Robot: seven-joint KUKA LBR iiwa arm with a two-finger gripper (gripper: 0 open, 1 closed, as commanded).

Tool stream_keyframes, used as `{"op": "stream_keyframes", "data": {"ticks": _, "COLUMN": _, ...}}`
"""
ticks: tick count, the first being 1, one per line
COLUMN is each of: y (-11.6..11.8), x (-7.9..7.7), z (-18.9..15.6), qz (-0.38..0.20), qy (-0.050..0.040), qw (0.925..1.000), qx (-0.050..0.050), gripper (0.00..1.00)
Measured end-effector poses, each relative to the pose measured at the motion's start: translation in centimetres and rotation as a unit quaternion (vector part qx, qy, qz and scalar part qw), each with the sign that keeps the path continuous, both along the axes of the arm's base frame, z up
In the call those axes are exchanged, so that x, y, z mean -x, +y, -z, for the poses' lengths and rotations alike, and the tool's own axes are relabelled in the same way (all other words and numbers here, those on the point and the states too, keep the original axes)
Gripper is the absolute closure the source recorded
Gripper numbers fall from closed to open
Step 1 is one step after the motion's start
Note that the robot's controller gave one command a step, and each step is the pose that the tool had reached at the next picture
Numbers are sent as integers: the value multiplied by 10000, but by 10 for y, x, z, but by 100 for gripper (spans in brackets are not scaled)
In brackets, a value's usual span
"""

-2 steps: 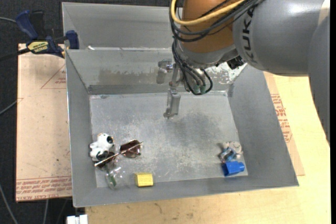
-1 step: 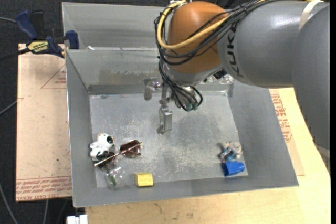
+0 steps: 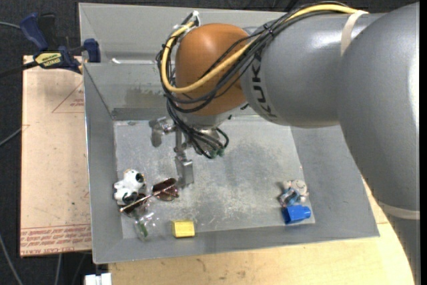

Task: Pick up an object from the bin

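Your gripper has its jaws apart with nothing between them. The lower finger hangs just above the bin floor.

At 8 o'clock from that finger, almost touching it, lie the sunglasses with dark reddish lenses. They are the likeliest thing to pick up. One of their arms runs toward 8 o'clock and appears to rest against the small white-and-black toy animal.

- **Off-centre finger:** I judge that only one finger is close to the sunglasses and they are not between the two. If you close from here, you would probably push them across the floor rather than grip them.
- **Awkward shape:** They look thin, flat and slick. A pinch on a lens could slip or tip them out as you lift.
- **Tangle with the toy:** If the arm is caught on the toy, lifting the sunglasses could drag it along and then drop it.

Further out:

- A small clear-and-green scrap lies at 7 o'clock.
- A yellow block lies at 6 o'clock, near the front wall.
- A blue block with a small grey figure beside it sits well apart at 4 o'clock, clear of any trouble.
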State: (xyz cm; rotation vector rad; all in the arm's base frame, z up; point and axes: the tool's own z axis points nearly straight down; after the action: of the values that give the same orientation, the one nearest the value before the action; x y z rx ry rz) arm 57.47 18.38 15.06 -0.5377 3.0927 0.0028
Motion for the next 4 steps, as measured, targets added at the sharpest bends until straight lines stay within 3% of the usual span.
{"op": "stream_keyframes", "data": {"ticks": 1, "y": 1, "x": 25, "z": 2, "qz": -502, "qy": 6, "qw": 9987, "qx": 5, "gripper": 0}}
{"op": "stream_keyframes", "data": {"ticks": 2, "y": 11, "x": 28, "z": 60, "qz": -1079, "qy": -28, "qw": 9942, "qx": 0, "gripper": 0}}
{"op": "stream_keyframes", "data": {"ticks": 3, "y": 14, "x": 48, "z": 80, "qz": -2137, "qy": -4, "qw": 9769, "qx": 6, "gripper": 100}}
{"op": "stream_keyframes", "data": {"ticks": 4, "y": 14, "x": 48, "z": 80, "qz": -2130, "qy": -1, "qw": 9771, "qx": 5, "gripper": 100}}
